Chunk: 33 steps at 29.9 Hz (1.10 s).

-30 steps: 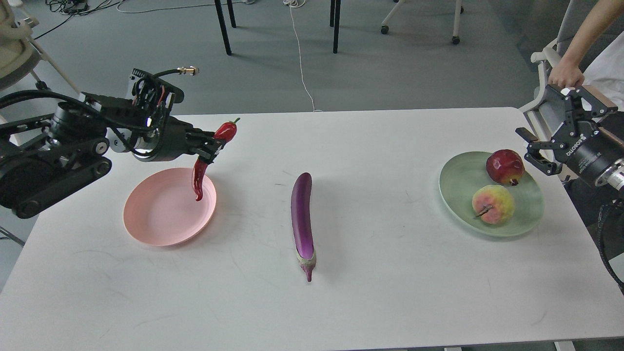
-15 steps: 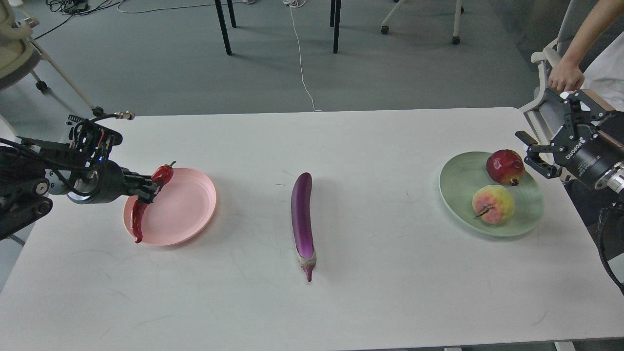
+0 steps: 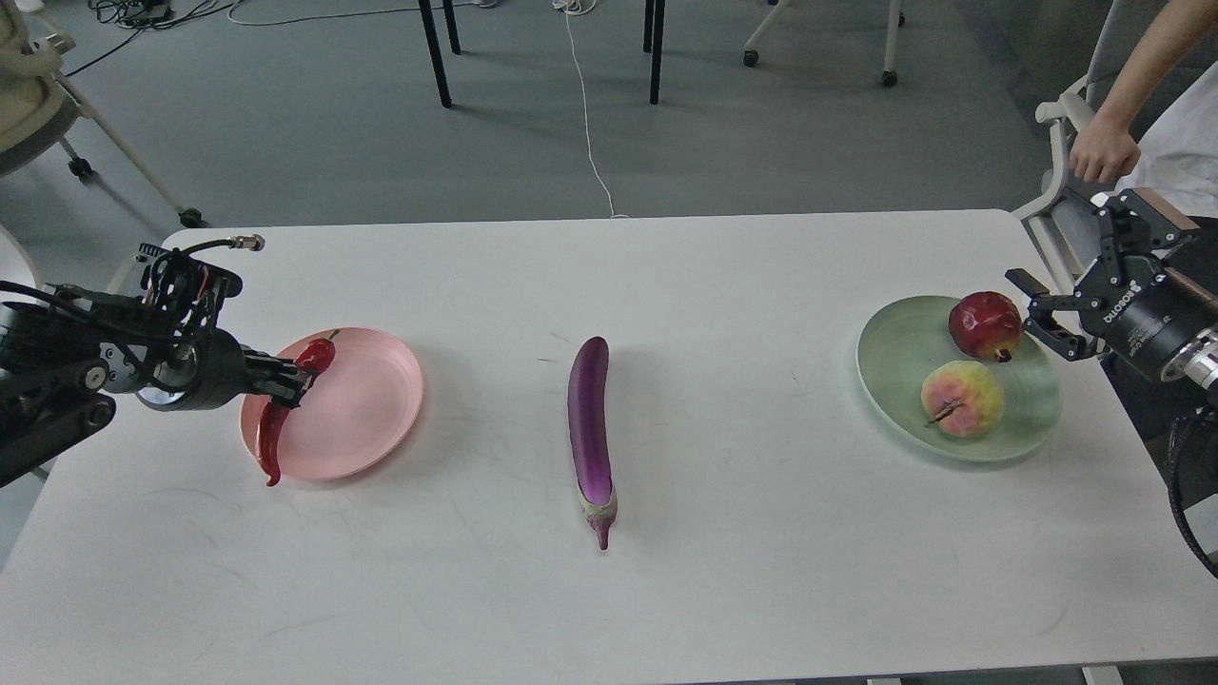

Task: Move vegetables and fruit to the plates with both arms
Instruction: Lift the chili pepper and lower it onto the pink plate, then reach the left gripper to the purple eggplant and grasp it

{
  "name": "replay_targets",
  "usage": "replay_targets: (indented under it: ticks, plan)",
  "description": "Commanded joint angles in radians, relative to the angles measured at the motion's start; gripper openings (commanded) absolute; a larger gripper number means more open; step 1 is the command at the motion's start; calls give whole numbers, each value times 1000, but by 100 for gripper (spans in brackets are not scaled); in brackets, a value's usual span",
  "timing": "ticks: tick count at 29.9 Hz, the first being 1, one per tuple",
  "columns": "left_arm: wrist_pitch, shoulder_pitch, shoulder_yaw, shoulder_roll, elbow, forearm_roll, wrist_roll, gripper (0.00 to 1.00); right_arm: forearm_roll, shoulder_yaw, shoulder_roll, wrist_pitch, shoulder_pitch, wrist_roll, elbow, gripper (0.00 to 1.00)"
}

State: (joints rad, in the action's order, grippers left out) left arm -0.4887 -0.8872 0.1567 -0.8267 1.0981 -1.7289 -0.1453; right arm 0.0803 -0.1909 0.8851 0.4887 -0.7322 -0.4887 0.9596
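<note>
Chili pepper (image 3: pixel 285 409): wrinkled, curved, red, green stem, in left pincer (image 3: pixel 297 385).

head view | high, facing forward-down | white table (image 3: pixel 761 533) fairly near, apparently | single view

Black cabled arms (image 3: pixel 57 371) — white, perhaps "ROBOTIQ", lettering on right gripper (image 3: pixel 1032 309).

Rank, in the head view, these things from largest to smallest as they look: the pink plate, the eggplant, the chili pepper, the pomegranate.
1. Pink plate, the widest.
2. Eggplant, longer than the plate is wide but much thinner.
3. Chili pepper and pomegranate: too alike in area to rank.
</note>
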Motion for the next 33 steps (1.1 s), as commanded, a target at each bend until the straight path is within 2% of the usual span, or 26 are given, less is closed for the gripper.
replay_targets:
  ticks: [1,12,14,17,18,20,22,25,28,33]
  plan:
    - [0,-1,7,34,-24,0,0,32,-1,-2,-1,0,1,0,-1,99]
    - [0,-2,14,57,-83,2,-4,37,-1,-1,0,0,2,0,1,99]
    - [0,-4,14,55,-87,12,-4,40,-1,1,0,0,2,0,1,99]
    - [0,-9,14,55,-87,31,-4,56,-1,1,0,0,2,0,2,99]
    - [0,-12,14,55,-87,37,-5,64,-1,1,0,0,2,0,2,99]
    - [0,-18,17,52,-87,45,-7,87,-1,1,0,0,2,0,2,99]
    - [0,-44,17,52,-84,60,-19,95,-1,-1,0,0,2,0,1,99]
    - [0,-100,17,50,-64,98,-30,97,-1,2,0,0,2,0,1,99]
    - [0,-162,23,52,9,123,-28,98,-1,5,0,0,2,0,1,99]
    - [0,-194,33,124,117,196,2,98,-1,7,0,0,2,0,1,99]
